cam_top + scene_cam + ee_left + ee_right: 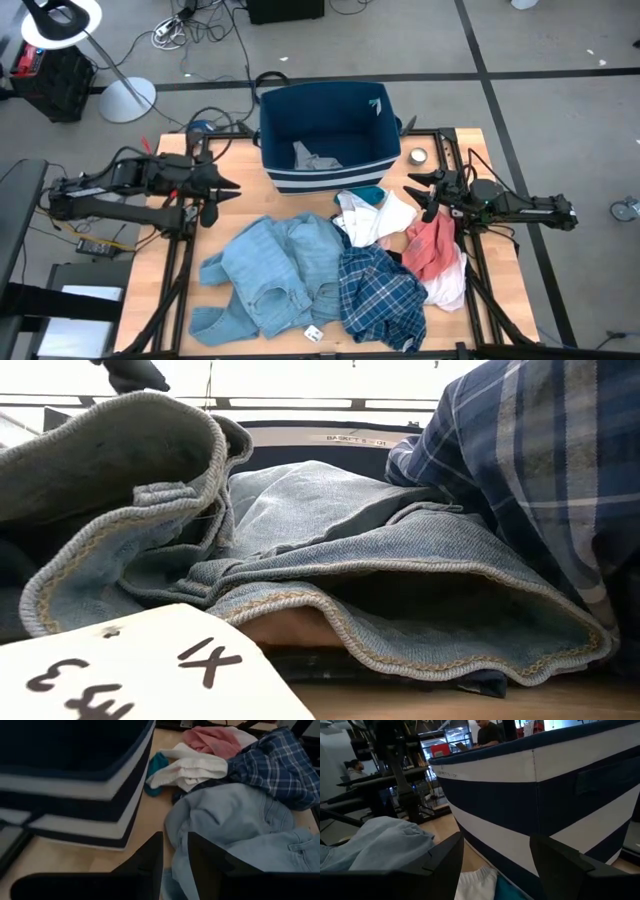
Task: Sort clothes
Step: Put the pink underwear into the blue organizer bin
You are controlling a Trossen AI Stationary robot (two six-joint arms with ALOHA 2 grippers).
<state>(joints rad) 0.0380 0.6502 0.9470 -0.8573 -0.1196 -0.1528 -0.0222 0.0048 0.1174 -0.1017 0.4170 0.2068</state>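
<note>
The clothes lie in a heap on the table's near half: light blue denim (270, 275), a navy-white plaid shirt (380, 292), a white piece (378, 215), a teal piece (371, 194) and a salmon-red piece (432, 245). A grey garment (315, 157) lies inside the navy striped bin (325, 105). My left gripper (230, 188) hangs left of the bin, above the table, open with a narrow gap (175, 862) and nothing in it. My right gripper (415, 193) hovers right of the bin, above the white piece, partly open (495, 870) and empty.
The bin stands at the table's far middle between both grippers. A small round tin (418, 156) sits at the far right. A white paper tag (130, 670) lies by the denim at the near edge. Bare wood (235, 215) shows under my left gripper.
</note>
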